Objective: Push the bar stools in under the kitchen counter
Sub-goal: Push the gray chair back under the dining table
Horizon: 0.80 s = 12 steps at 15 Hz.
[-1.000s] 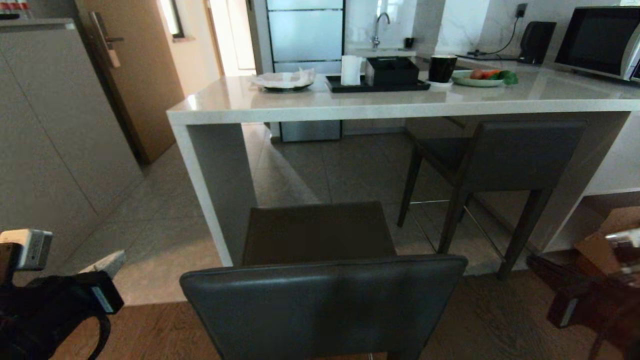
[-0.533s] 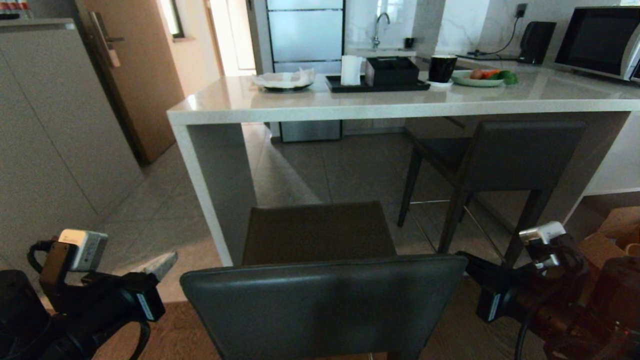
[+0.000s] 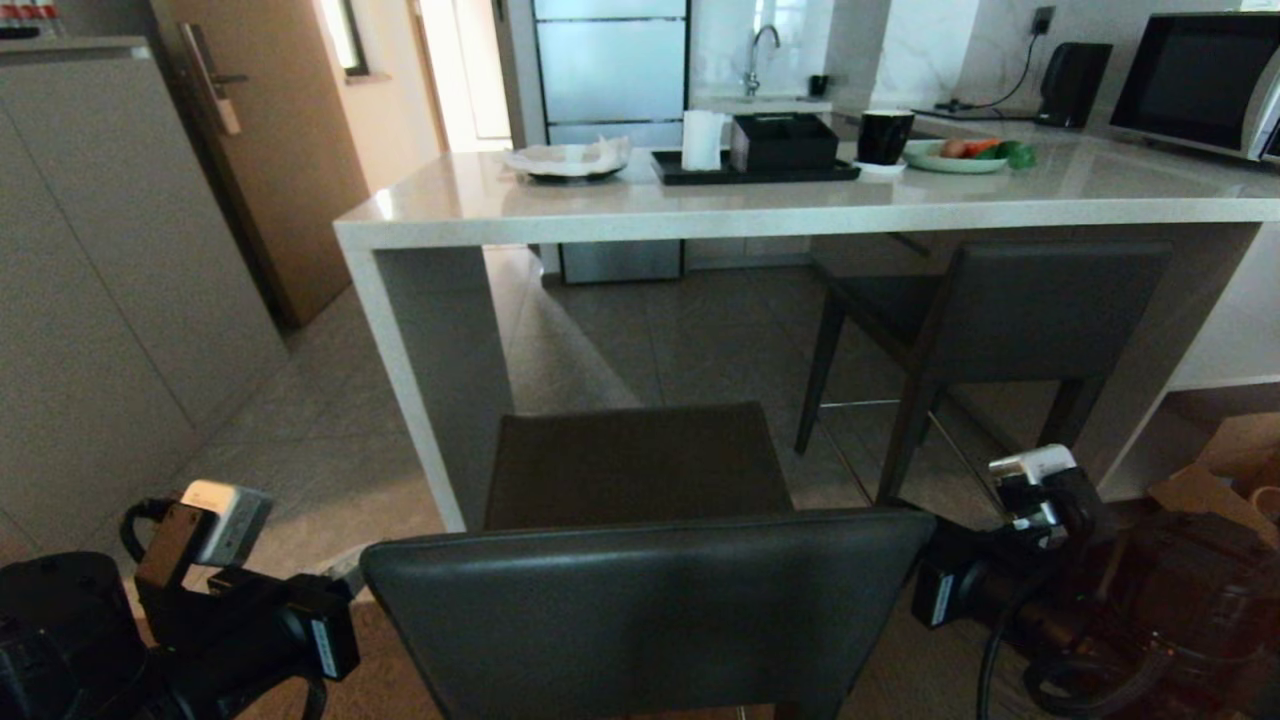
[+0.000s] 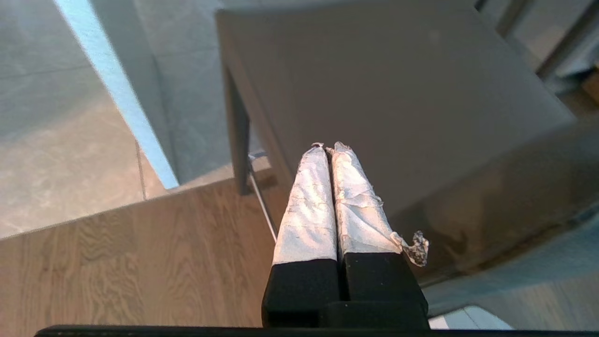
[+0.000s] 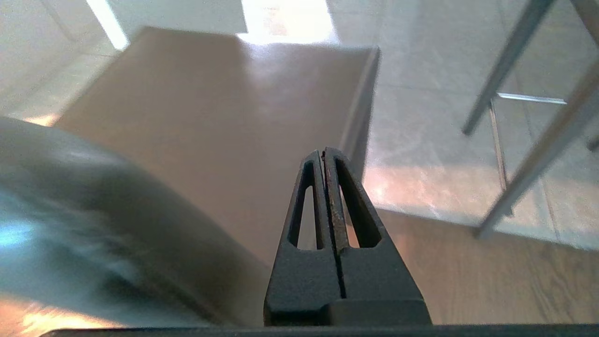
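On the kitchen counter (image 3: 800,205), plate (image 3: 955,160) of vegetables, black box (image 3: 783,141) on tray (image 3: 755,173), both hands clenched empty.

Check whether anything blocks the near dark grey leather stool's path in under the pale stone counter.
Nothing visible does. The near dark grey leather stool faces bare tile under the pale stone counter, between the white side panel and the second stool.

Home kitchen, stone counter (image 3: 760,205), microwave (image 3: 1200,80), sink tap (image 3: 760,55), bar stools (image 3: 1010,310)

Two bar stools (image 3: 640,560), one kitchen counter (image 3: 700,215), one microwave (image 3: 1200,80), one black cup (image 3: 885,137).
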Available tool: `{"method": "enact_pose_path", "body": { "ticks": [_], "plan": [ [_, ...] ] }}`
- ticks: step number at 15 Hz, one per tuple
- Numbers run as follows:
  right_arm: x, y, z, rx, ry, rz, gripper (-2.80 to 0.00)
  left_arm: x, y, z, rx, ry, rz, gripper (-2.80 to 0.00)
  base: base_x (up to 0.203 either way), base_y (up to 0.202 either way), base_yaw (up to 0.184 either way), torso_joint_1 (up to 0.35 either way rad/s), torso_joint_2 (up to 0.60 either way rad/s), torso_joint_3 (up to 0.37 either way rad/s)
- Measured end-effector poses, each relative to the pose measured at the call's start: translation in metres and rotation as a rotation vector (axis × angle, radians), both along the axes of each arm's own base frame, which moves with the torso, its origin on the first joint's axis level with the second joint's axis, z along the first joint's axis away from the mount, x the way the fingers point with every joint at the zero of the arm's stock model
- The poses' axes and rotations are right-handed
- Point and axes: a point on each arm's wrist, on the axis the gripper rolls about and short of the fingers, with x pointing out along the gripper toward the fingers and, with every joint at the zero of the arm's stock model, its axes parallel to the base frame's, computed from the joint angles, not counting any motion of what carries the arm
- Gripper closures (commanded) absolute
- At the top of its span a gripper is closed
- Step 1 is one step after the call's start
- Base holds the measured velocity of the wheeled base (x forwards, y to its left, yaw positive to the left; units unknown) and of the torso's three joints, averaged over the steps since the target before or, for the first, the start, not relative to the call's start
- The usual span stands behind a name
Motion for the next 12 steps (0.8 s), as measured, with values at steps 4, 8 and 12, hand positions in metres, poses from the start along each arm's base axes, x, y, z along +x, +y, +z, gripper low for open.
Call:
{"method": "enact_pose_path", "body": {
  "ticks": [4,8,12],
  "plan": [
    [0.001,0.006,-0.008,-0.019,0.03,0.006,0.0,0.008,-0.008,-0.005,0.014,0.018,-0.005,0.0,0.0,0.0,0.0,0.0,0.0,0.0],
    [0.003,0.011,-0.012,-0.025,0.039,0.018,0.0,0.011,-0.016,-0.005,0.013,0.017,-0.039,0.0,0.0,0.0,0.0,0.0,0.0,0.0],
    [0.014,0.025,-0.013,-0.022,0.021,0.012,0.0,0.019,-0.023,-0.009,0.02,0.029,-0.05,0.0,0.0,0.0,0.0,0.0,0.0,0.0]
  ]
}}
